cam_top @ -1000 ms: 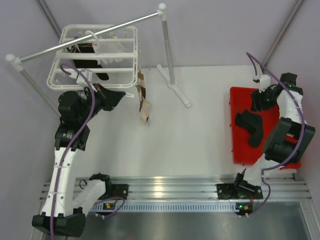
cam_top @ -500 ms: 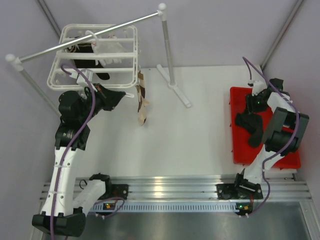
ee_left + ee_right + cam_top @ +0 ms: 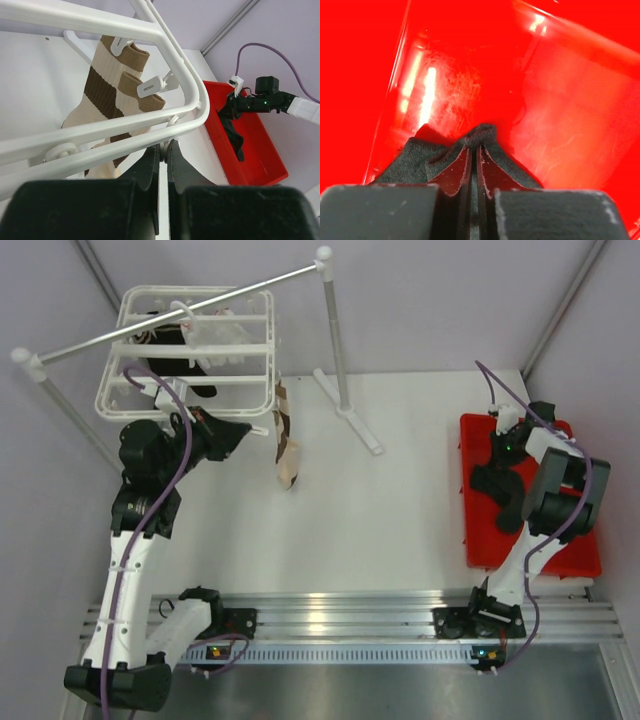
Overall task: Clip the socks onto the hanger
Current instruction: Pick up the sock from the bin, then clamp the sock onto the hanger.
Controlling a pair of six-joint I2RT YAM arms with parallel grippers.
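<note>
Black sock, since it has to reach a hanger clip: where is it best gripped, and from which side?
Pinch the black sock near one end, coming straight down. It lies limp and flat on the red tray floor, so only a raised fold gives purchase; the right gripper is shut on such a peak at its edge.

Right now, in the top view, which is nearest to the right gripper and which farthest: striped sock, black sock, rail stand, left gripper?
1. black sock, in the red tray, pinched by the right gripper.
2. rail stand, middle back.
3. striped sock, hanging left of the stand.
4. left gripper, farthest left.
</note>
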